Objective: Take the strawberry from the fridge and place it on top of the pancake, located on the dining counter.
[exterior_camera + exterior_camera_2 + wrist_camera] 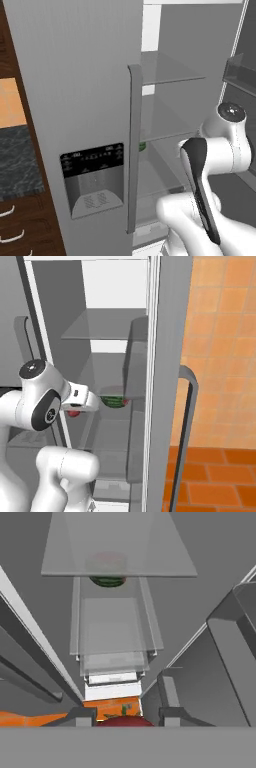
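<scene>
The fridge (75, 100) stands with its left door shut and its right door swung open, so the glass shelves (102, 326) inside are bare to see. On the shut left door sits the black-panelled water dispenser (93, 180), with a long grey vertical handle (133, 150) beside it. The white arm reaches from the near side to the front of the open compartment, its wrist level with the middle shelf.

In the right base view the strawberry (74, 413) shows as a small red ball just under the end of the hand, in front of the middle shelf. The pincer (122, 721) is clamped on the strawberry (123, 722): in the hand view the red fruit sits right between the two dark finger tips (80, 716) at the near edge of the picture.

Farther in, on the shelf below the middle one, lies a small green item (114, 401), seen also through the glass in the hand view and past the handle in the left base view. An orange tiled wall (225, 331) rises right of the open door, and a dark speckled tabletop (17, 160) lies left of the fridge
</scene>
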